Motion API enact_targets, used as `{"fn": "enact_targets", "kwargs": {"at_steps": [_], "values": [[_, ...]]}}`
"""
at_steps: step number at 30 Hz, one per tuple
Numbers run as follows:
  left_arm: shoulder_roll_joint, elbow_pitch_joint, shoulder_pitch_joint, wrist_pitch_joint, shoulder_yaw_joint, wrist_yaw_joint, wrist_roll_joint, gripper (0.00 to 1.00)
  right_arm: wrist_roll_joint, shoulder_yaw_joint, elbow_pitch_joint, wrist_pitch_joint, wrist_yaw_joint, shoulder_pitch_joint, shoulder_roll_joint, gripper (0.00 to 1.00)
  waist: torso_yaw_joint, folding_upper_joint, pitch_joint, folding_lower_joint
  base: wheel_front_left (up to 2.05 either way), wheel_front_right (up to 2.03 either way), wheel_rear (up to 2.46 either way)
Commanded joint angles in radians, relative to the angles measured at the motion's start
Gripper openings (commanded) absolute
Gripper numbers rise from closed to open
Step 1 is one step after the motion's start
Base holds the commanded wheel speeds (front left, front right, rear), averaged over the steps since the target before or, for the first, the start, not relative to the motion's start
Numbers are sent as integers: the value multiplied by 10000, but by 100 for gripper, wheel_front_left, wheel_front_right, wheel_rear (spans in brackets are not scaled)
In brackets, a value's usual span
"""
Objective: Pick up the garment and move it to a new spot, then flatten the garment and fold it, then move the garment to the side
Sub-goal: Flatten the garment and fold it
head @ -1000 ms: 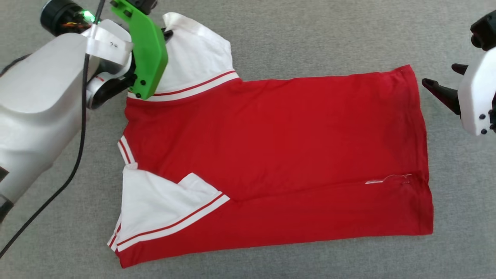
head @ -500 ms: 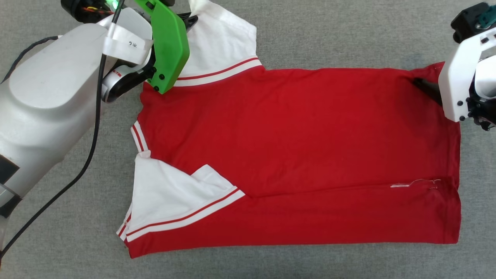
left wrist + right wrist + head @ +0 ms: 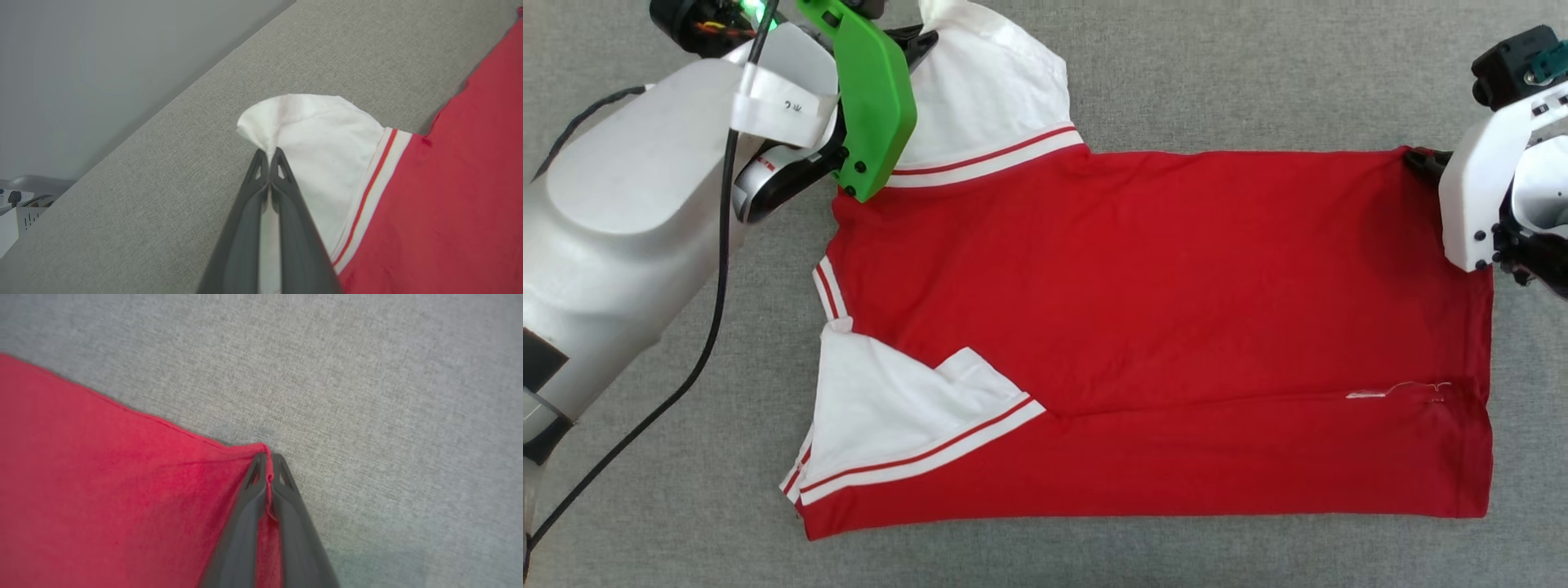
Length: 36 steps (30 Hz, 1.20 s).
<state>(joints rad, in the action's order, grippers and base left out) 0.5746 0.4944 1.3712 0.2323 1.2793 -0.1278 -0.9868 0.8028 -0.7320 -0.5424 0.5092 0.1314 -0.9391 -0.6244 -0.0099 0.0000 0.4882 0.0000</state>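
The garment [image 3: 1160,327], a red T-shirt with white striped sleeves, lies flat on the grey cloth surface, its near long edge folded over. My left gripper [image 3: 915,42] is shut on the far white sleeve [image 3: 322,139] at the upper left; in the left wrist view my left gripper [image 3: 268,153] pinches the sleeve's edge. At the far right corner of the hem [image 3: 245,453], my right gripper [image 3: 267,457] is shut on red cloth. In the head view my right gripper [image 3: 1421,159] is mostly hidden behind its white housing.
A black cable [image 3: 698,327] hangs along my left arm. The grey surface [image 3: 1258,73] ends at an edge beyond the sleeve [image 3: 196,77], with a pale wall behind and some white equipment [image 3: 16,208] below it.
My right gripper has come in from the right, reached the hem's far corner and shut on it. The left gripper keeps its hold on the sleeve. The camera has shifted.
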Motion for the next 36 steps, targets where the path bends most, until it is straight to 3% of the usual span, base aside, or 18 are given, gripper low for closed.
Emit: {"fn": "enact_targets", "kwargs": {"at_steps": [1,10,19,25,30,31,36], "values": [[43,51,-273,-147,-1,-28,-100,0,117,-171,-136,-277,-7,404,89,0,-25,0,-369,0,0,0,0],[397,-150,-1407,-866,6,-29,-192,0,293,-65,19,-2337,-7,1236,-219,0,46,0,-1456,0,0,0,0],[724,-762,-2599,-1352,8,63,-192,0,353,90,592,-3268,-7,2364,-551,0,263,0,-2334,0,0,0,0],[1103,-1486,-3658,-1651,2,435,-464,0,496,304,1041,-3554,-7,3445,-703,0,377,0,-2910,0,0,0,0],[1490,-2084,-4744,-1996,3,921,-736,0,604,645,1414,-3714,-7,4552,-776,0,453,0,-3337,0,0,0,0],[1710,-2403,-5357,-2205,3,1185,-853,0,575,865,1639,-3727,-7,5137,-818,0,482,0,-3541,0,0,0,0],[2058,-2949,-6416,-2335,6,1504,-966,0,543,1319,2234,-3594,-7,6157,-898,0,528,0,-3732,0,0,0,0]]}}
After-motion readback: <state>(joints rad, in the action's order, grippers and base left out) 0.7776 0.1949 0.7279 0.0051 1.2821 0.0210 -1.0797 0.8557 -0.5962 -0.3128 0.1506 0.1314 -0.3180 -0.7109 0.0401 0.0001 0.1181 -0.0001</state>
